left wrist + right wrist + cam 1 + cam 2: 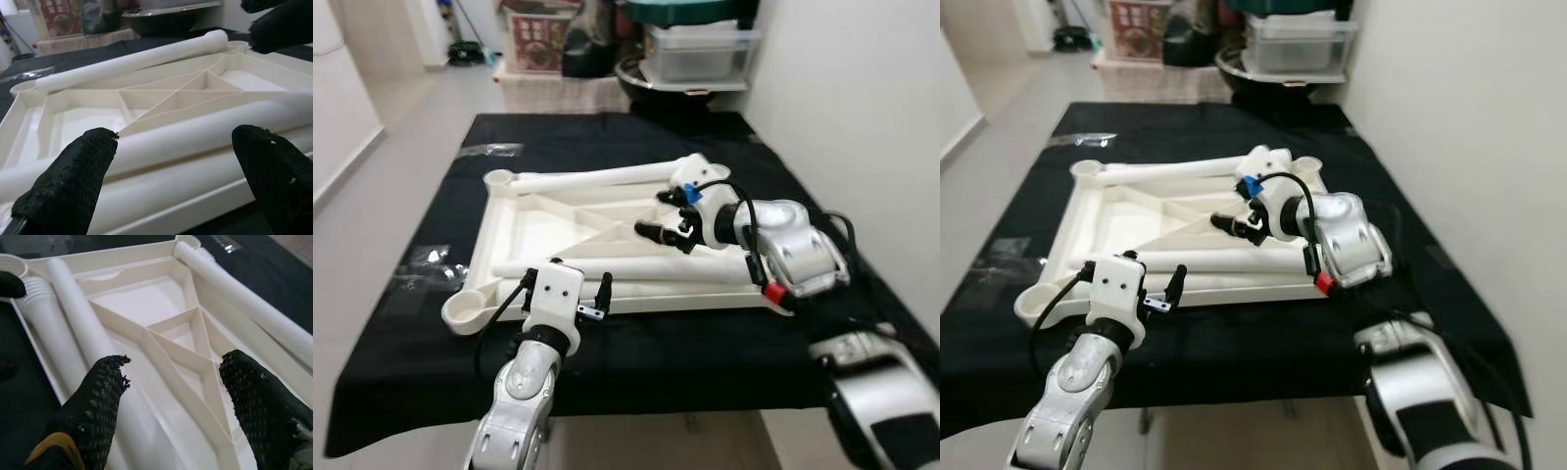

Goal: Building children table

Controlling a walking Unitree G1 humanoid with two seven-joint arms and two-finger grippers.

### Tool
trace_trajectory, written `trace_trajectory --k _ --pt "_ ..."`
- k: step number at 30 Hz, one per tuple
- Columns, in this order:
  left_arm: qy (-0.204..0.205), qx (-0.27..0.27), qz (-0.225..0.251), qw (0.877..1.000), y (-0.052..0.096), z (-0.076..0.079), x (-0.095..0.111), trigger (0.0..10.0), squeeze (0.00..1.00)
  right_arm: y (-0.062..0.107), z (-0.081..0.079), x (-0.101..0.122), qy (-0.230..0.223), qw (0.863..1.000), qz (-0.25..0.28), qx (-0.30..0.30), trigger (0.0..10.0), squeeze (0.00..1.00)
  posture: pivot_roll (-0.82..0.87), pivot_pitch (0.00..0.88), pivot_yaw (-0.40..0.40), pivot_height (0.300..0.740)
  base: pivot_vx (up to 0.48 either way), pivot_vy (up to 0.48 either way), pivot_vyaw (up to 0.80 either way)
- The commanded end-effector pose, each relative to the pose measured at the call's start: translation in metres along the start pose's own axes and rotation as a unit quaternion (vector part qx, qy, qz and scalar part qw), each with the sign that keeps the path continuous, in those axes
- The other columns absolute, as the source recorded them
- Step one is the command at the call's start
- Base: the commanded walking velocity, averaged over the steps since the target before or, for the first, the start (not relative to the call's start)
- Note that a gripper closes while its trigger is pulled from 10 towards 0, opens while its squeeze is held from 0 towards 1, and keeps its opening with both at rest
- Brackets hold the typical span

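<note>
A white plastic table top (548, 230) lies upside down on the black-covered table (705, 343), its ribs facing up. One white tube leg (597, 178) rests along its far edge, and two more legs lie side by side along the near edge. My left gripper (566, 286) hovers at the near edge, open, its fingertips (73, 176) straddling the near legs (195, 137) without touching them. My right gripper (661, 215) hangs open over the ribbed middle (181, 338) on the right side, holding nothing.
Round leg sockets sit at the top's corners (468, 311). Strips of clear tape lie on the cloth to the left. Storage boxes and a bowl (700, 49) crowd the space behind the table. A white wall (862, 117) runs close on the right.
</note>
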State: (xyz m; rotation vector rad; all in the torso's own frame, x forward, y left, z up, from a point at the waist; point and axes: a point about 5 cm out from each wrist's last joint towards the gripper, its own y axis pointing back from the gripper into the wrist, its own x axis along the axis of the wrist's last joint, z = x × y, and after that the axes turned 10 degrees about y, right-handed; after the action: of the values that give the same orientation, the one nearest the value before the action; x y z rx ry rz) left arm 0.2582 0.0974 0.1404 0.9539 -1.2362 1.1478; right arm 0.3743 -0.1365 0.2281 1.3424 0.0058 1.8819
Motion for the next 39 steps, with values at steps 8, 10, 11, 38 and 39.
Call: trace_trajectory --k 8,10,11,38,39 --pt "0.060 -0.125 -0.048 0.989 0.024 0.037 -0.010 10.0 0.00 -0.011 0.018 0.005 0.034 0.996 -0.071 0.050 10.0 0.00 0.02 0.000 -0.090 0.740 0.000 0.000 0.00" --pt "0.067 -0.124 -0.052 0.989 0.026 0.037 -0.011 10.0 0.00 -0.017 0.018 0.008 0.044 0.993 -0.092 0.063 10.0 0.00 0.02 0.000 -0.096 0.740 0.000 0.000 0.00" --pt "0.067 -0.124 -0.052 0.989 0.026 0.037 -0.011 10.0 0.00 -0.017 0.018 0.008 0.044 0.993 -0.092 0.063 10.0 0.00 0.02 0.000 -0.096 0.740 0.000 0.000 0.00" --pt "0.082 -0.088 -0.073 0.990 0.056 0.041 -0.006 10.0 0.00 -0.030 0.009 0.006 0.127 0.959 -0.206 0.149 10.0 0.00 0.00 0.056 -0.154 0.740 0.000 0.000 0.00" --pt "0.083 -0.086 -0.072 0.990 0.055 0.041 -0.005 10.0 0.00 -0.030 0.009 0.005 0.127 0.959 -0.207 0.147 10.0 0.00 -0.01 0.062 -0.151 0.740 0.000 0.000 0.00"
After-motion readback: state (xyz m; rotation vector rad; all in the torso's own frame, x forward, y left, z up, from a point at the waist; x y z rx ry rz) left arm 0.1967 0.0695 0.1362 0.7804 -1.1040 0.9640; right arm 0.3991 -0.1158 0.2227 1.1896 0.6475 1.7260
